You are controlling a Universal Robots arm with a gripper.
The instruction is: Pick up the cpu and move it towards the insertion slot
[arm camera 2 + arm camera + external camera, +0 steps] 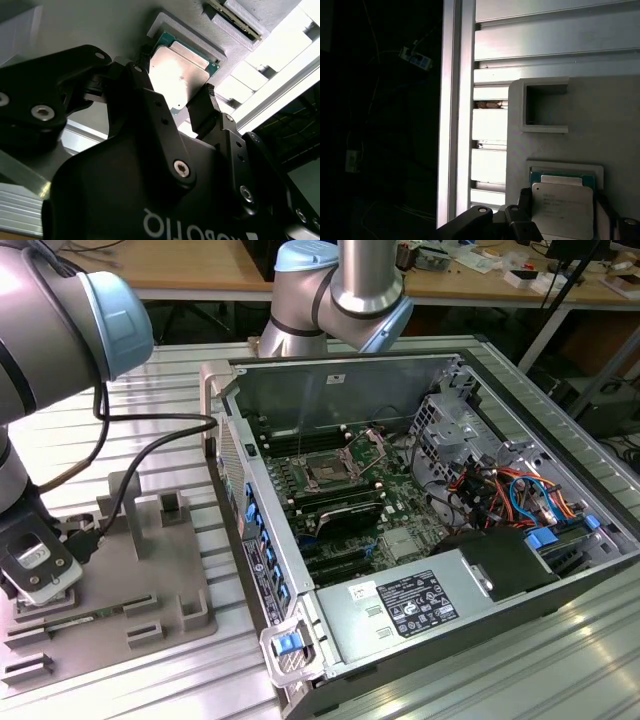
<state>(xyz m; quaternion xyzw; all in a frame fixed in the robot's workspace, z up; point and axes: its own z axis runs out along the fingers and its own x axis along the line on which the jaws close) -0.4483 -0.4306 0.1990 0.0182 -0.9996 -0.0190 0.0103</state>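
The small, flat, square chip with a silvery metal top and a thin green border, the cpu [562, 210], lies flat with its metal side up in a shallow square pocket with a raised rim in the grey plastic tray [615, 125]. In the first wrist view its stepped lid carries faint print. The square, dark socket with a shiny metal frame, the insertion slot [328, 469], sits on the green board inside the open computer case [340, 375]. Its hinged load plate [374, 445] is tilted up toward the exterior view's right, leaving the socket uncovered.
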